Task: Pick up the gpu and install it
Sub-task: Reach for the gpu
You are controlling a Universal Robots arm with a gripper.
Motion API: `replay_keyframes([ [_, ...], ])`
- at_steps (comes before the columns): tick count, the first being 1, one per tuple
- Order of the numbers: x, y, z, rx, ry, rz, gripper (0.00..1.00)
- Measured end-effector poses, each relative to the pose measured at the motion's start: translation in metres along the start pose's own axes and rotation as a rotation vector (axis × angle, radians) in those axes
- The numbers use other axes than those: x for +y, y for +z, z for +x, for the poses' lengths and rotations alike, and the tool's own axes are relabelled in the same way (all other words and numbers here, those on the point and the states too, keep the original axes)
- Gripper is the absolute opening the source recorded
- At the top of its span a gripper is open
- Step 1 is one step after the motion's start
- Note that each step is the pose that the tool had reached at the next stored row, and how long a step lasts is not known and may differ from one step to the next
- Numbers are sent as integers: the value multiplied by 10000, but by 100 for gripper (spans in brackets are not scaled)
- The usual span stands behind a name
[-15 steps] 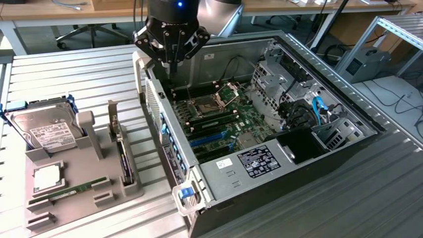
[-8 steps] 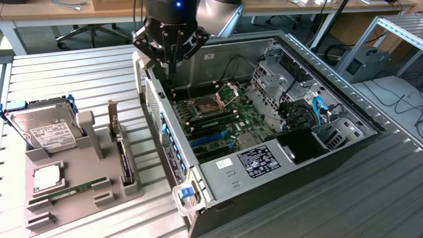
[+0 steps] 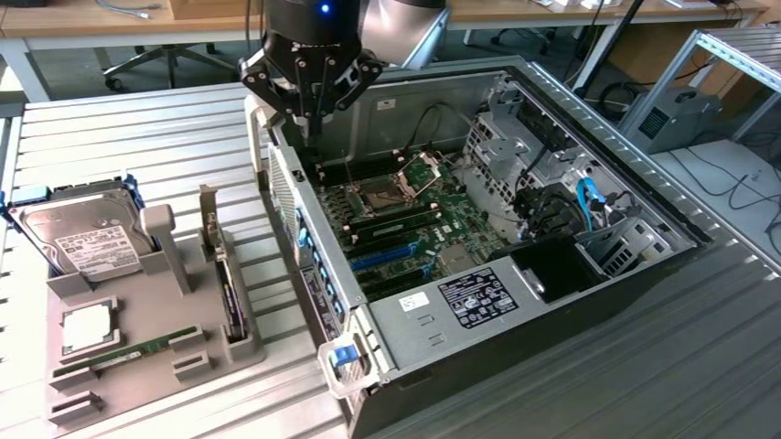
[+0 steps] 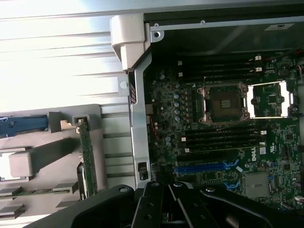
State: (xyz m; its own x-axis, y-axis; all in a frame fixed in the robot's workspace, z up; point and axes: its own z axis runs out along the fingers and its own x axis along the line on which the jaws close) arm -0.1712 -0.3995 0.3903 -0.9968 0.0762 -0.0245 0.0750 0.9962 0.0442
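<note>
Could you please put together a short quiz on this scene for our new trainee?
1. True or false: the thin black-and-green gpu card with a silver bracket is already installed inside the open black metal computer case.
2. The black robot gripper hangs above: A) the computer case; B) the silver hard drive; C) the slim green RAM stick.
3. Fill in: the gripper's fingers are ___ and hold nothing.

Key:
1. False: it stands upright in the grey plastic holder beside the case.
2. A
3. shut
</note>
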Motion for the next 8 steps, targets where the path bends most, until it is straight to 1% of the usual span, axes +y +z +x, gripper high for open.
replay_keyframes([
  [8,-2,1,25,0,0,1,11],
])
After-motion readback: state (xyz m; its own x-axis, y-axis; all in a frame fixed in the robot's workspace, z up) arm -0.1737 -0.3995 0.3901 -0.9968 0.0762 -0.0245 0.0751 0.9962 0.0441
